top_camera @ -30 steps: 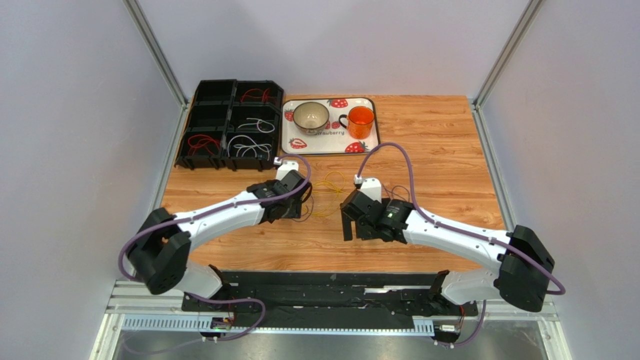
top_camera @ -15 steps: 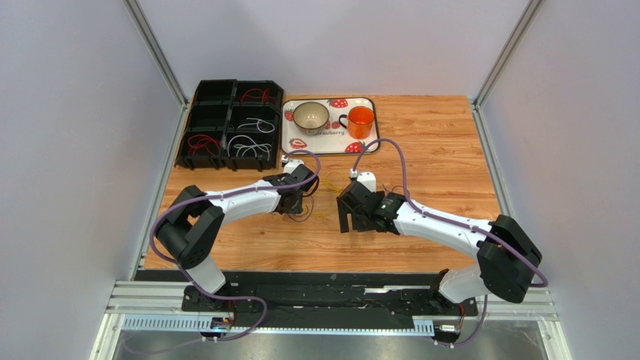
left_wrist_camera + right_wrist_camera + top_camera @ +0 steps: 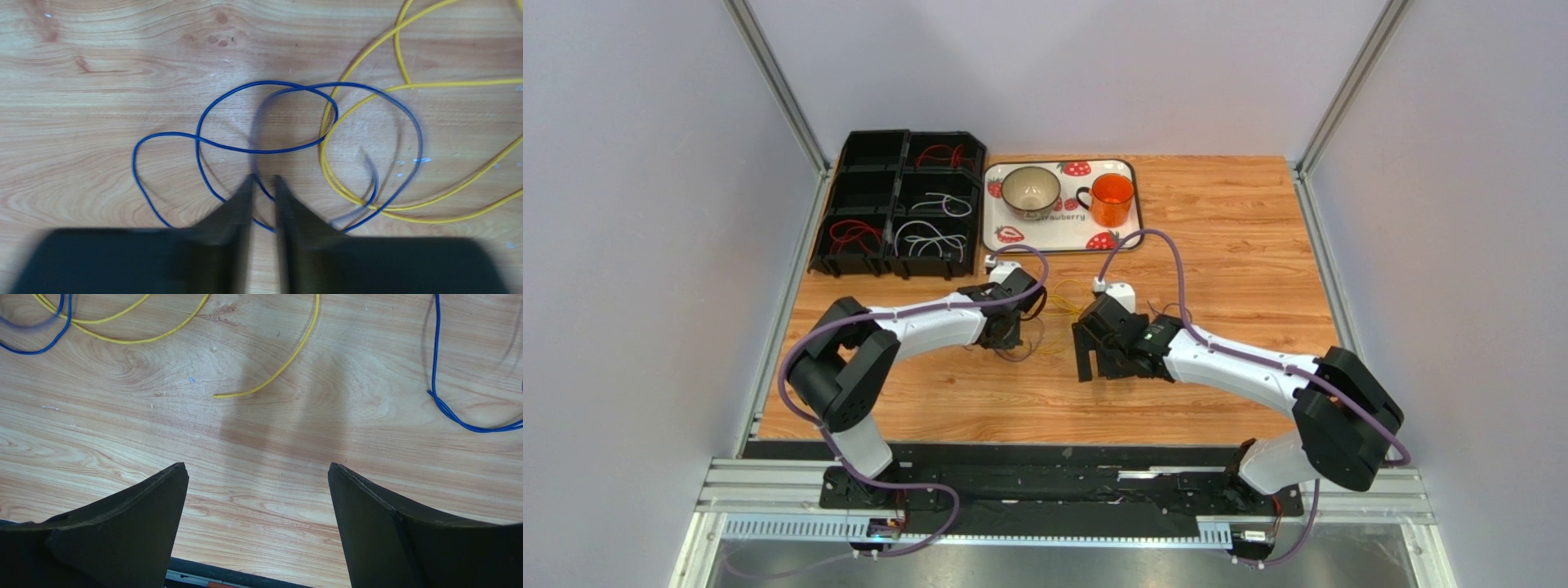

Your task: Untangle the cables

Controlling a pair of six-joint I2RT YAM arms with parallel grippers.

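Crossing itself near the middle of the tabletop, the blue cable lies looped, with the yellow cable overlapping at its 3 o'clock. The left gripper stands narrow, a blue strand running into its slim gap but not clearly pinched. It should, I judge, catch blue alone and draw it toward 9 o'clock. The right gripper gapes wide and empty over bare wood. Only the top view shows the black bins at 11 o'clock; only the wrist views resolve the crossings.
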